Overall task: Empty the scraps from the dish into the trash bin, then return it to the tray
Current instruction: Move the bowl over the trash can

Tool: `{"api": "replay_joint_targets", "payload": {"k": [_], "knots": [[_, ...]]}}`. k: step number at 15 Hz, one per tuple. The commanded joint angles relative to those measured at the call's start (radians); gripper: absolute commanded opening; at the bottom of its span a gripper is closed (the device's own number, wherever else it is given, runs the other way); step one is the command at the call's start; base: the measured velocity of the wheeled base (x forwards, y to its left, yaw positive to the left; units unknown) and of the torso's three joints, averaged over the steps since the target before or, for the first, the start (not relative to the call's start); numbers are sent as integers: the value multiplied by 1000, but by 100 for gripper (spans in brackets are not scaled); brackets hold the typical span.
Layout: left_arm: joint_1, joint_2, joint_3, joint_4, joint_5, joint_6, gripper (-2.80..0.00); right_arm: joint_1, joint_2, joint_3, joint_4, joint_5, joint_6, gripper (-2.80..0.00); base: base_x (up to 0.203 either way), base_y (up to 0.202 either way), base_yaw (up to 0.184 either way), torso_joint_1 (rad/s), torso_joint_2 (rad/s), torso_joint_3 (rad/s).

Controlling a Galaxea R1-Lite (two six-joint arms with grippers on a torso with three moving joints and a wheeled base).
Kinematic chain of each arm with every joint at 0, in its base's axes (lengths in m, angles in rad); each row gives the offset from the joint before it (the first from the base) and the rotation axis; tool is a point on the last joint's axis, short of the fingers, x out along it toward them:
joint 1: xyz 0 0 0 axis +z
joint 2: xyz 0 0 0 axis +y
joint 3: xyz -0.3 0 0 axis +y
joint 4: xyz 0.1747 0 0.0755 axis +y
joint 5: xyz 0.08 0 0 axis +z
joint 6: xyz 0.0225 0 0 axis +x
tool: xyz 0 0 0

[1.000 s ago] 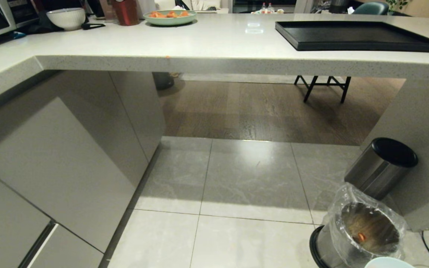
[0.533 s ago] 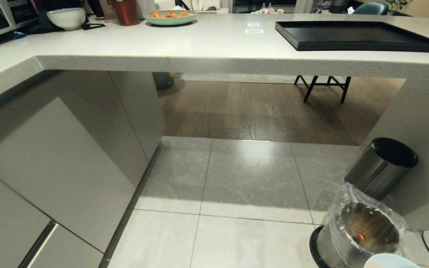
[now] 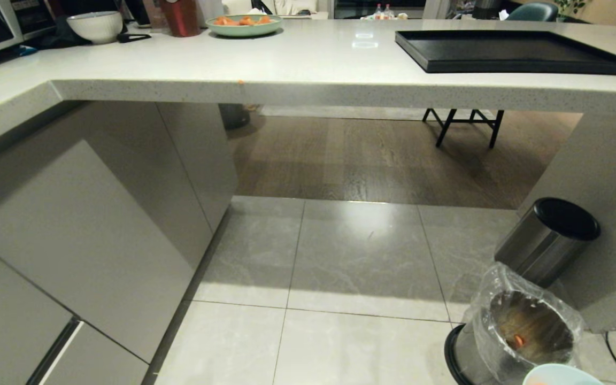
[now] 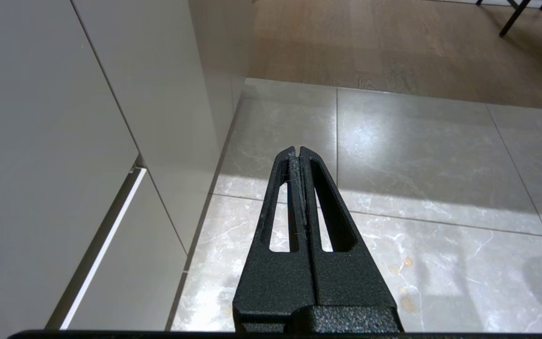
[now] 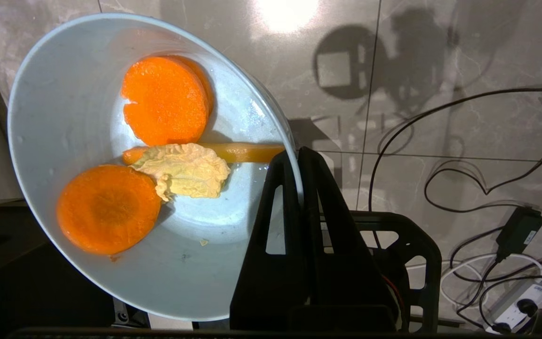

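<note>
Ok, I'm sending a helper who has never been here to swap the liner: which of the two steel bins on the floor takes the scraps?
Start at the grey support wall under the white stone counter. Two steel cylinders stand at its foot. The steel trash bin is the nearer, open-topped one with a crinkly clear bag and orange scrap inside, unlike the black-lidded steel cylinder behind it.

Right gripper (image 5: 298, 155): black slotted fingers pinched together on the rim of the dish (image 5: 87, 117), one inside, one outside; left gripper (image 4: 296, 151): fingers pressed flat together, empty, pointing nearly level out across the floor.
</note>
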State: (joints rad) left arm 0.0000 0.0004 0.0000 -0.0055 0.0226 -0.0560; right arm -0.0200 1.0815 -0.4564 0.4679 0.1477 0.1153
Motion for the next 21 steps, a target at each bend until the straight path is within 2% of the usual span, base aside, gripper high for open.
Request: {"api": "replay_joint_targets", "payload": {"k": [1, 6, 16, 21], "knots": [[0, 1, 0, -1, 0, -1, -280, 0, 2, 2, 3, 1, 1, -280, 0, 0, 0, 0, 0, 0], [0, 0, 0, -1, 0, -1, -280, 0, 6, 4, 3, 1, 1, -280, 1, 2, -17, 2, 0, 1], [0, 0, 0, -1, 0, -1, -280, 0, 0, 4, 2, 1, -3, -280, 3, 8, -158, 4, 2, 1], [0, 1, 0, -1, 0, -1, -280, 2, 0, 5, 3, 1, -3, -280, 0, 0, 0, 0, 0, 0]]}}
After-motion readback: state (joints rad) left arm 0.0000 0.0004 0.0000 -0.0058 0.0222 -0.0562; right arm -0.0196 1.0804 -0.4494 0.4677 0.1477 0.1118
